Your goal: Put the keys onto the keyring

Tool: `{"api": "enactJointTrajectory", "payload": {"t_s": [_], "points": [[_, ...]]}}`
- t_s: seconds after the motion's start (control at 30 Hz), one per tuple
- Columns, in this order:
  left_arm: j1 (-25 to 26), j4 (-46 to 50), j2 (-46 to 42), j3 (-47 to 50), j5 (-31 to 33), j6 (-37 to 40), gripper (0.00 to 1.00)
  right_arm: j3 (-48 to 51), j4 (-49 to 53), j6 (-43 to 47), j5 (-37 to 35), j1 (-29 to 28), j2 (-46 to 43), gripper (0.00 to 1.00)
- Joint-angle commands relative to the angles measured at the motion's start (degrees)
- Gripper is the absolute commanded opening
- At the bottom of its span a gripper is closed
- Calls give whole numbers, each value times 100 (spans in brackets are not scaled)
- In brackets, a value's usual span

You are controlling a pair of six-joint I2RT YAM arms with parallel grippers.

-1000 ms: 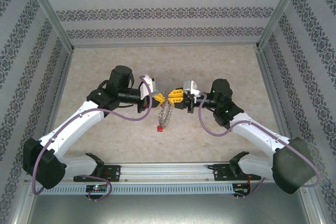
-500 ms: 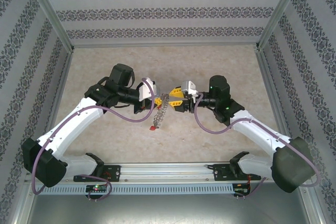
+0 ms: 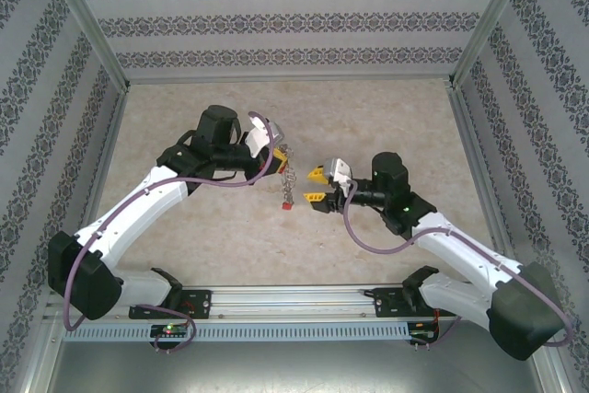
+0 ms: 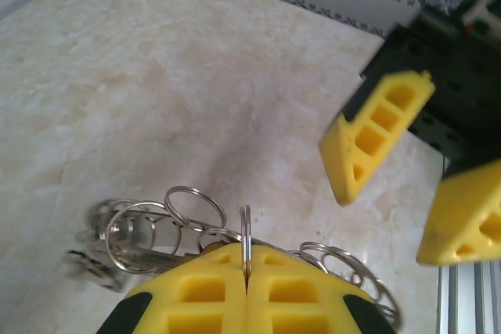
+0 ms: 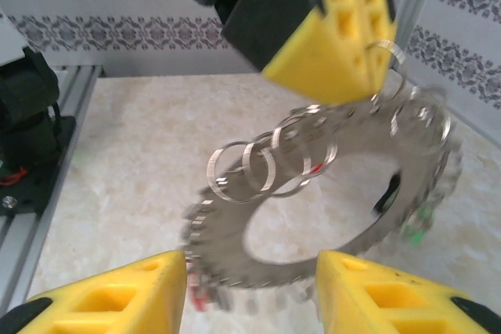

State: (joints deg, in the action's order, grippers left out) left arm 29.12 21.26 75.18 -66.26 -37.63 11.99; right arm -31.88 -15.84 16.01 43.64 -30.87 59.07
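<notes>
Pincer L (image 4: 246, 269) tight on keyring (image 5: 250, 260)

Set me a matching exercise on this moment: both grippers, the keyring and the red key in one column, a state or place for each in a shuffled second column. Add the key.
1. left gripper
2. right gripper
3. keyring
4. red key

A. jaws apart, holding nothing
B. silvery, hanging from closed yellow fingers
C. dangling at the ring's lower end
D. shut on the ring's rim

Pairs: 1-D, 2-A, 3-B, 4-C
</notes>
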Motion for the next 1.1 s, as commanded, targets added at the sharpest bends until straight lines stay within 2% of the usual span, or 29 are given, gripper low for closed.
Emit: {"api": "enactJointTrajectory", "payload": {"t_s": [0.0, 0.2, 0.37, 0.47, 0.53, 0.6, 0.7, 0.77, 0.83, 0.9, 0.97, 1.0, 1.07], "points": [[-50, -824, -43, -119, -160, -779, 0, 86, -16, 104, -249, -192, -38, 50], [-51, -911, -30, -129, -148, -1037, 0, -305, -267, -327, -425, -270, 501, 63], [-35, -1017, -30, -73, -109, -1336, 0, -536, -615, -1051, -889, -277, 887, 65], [-34, -1049, -21, 4, 1, -1552, 0, -598, -633, -1100, -1105, -352, 1033, 64], [-36, -1070, -21, 65, 115, -1708, 0, -626, -640, -1124, -1229, -420, 1112, 55], [-37, -1102, -25, 143, 215, -1849, 0, -627, -646, -1153, -1485, -505, 1183, 39], [-38, -1085, -46, 203, 370, -1919, 0, -584, -602, -1193, -1845, -560, 1221, 20], [-38, -1043, -56, 235, 517, -1955, 7, -583, -509, -1233, -1903, -544, 1232, 14], [-37, -1040, -87, 274, 650, -1976, 23, -607, -405, -1332, -1793, -510, 1247, 9], [-42, -1048, -145, 323, 747, -1964, 29, -627, -310, -1495, -1562, -476, 1278, 5], [-43, -1058, -241, 374, 881, -1930, 36, -611, -281, -1729, -1333, -445, 1307, 3], [-56, -1032, -311, 390, 1036, -1906, 41, -617, -241, -1902, -1144, -425, 1337, 4], [-67, -937, -455, 425, 1402, -1814, 47, -648, -151, -2194, -679, -385, 1428, 4]]}}
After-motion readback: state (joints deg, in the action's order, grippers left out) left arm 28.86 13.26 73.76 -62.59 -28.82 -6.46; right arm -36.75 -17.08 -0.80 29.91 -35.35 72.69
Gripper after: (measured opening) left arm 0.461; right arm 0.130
